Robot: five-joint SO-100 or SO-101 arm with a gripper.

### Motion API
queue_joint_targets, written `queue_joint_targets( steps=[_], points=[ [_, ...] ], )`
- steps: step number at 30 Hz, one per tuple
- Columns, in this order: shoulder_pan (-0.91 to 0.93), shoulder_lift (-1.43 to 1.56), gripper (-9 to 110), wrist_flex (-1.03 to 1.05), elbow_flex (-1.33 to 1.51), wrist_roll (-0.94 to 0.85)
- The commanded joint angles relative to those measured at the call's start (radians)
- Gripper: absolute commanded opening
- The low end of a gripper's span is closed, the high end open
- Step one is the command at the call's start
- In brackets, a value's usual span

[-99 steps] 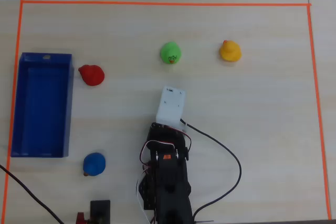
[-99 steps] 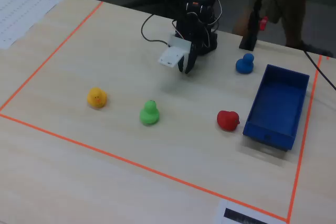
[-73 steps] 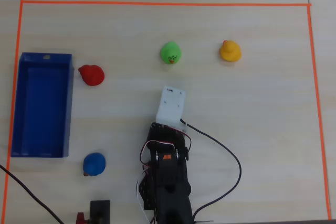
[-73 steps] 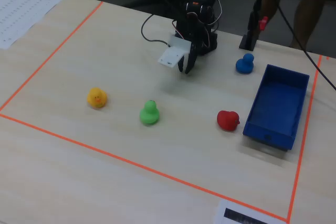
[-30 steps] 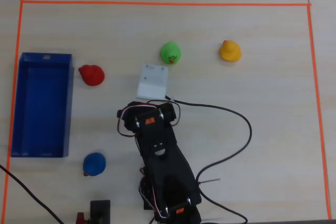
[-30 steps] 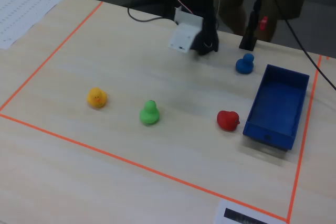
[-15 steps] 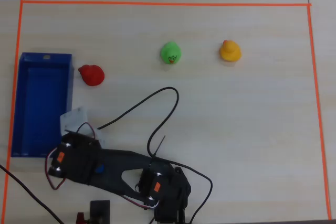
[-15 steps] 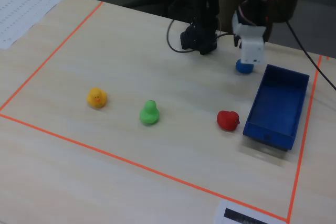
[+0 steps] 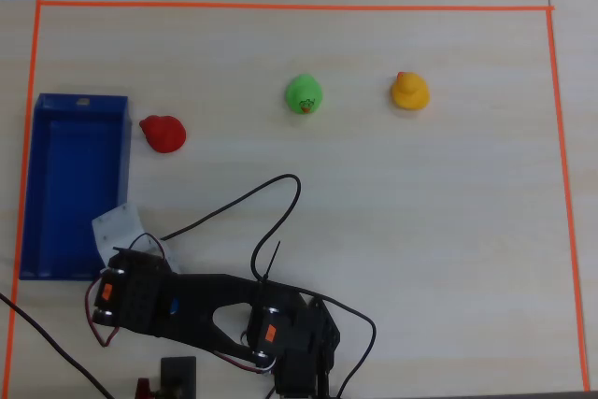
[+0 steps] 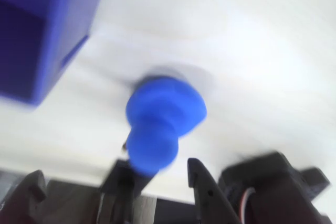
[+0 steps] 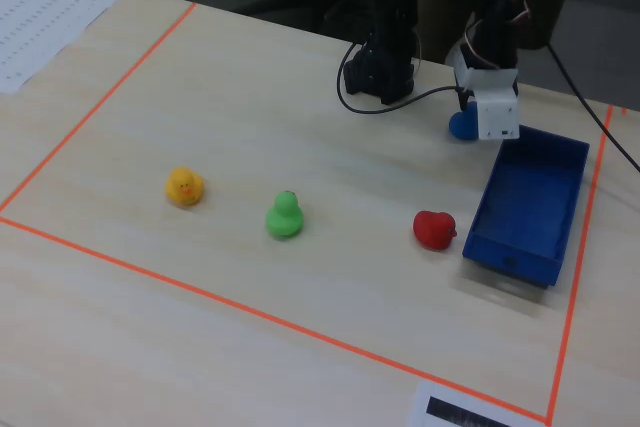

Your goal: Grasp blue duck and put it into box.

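Note:
The blue duck (image 10: 163,121) fills the middle of the wrist view, blurred, just right of the box's corner (image 10: 47,30). My gripper (image 10: 157,170) reaches up from the bottom edge. Its open fingers are not yet touching the duck, and a small gap shows before the right finger (image 10: 198,182). In the overhead view only a blue speck of the duck (image 9: 174,306) shows under the arm, with the gripper (image 9: 161,302) beside the lower right corner of the box (image 9: 79,100). In the fixed view the duck (image 11: 462,126) is low beside the box's far end (image 11: 520,257), under the gripper (image 11: 466,112).
A red duck (image 9: 163,133) sits just right of the box. A green duck (image 9: 304,93) and a yellow duck (image 9: 409,91) stand farther right. Black cables (image 9: 271,221) loop over the table near the arm. Orange tape (image 9: 280,7) frames the work area.

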Motion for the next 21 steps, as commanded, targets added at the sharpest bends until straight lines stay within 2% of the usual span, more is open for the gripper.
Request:
queue_joint_targets(
  steps=[1,5,8,9,10,11,17,21],
  points=[
    [-0.009,0.008,36,-0.078,0.061,0.025],
    [-0.008,0.008,35,-0.115,0.118,0.032],
    [-0.006,0.005,28,-0.127,0.141,0.046],
    [-0.006,0.005,20,-0.130,0.149,0.049],
    [-0.006,0.002,6,-0.135,0.156,0.060],
    [-0.005,0.000,0,-0.143,0.164,0.067],
    [0.034,0.028,0,-0.117,0.183,0.063],
    [0.244,0.129,0,0.043,-0.002,0.026]
  ],
)
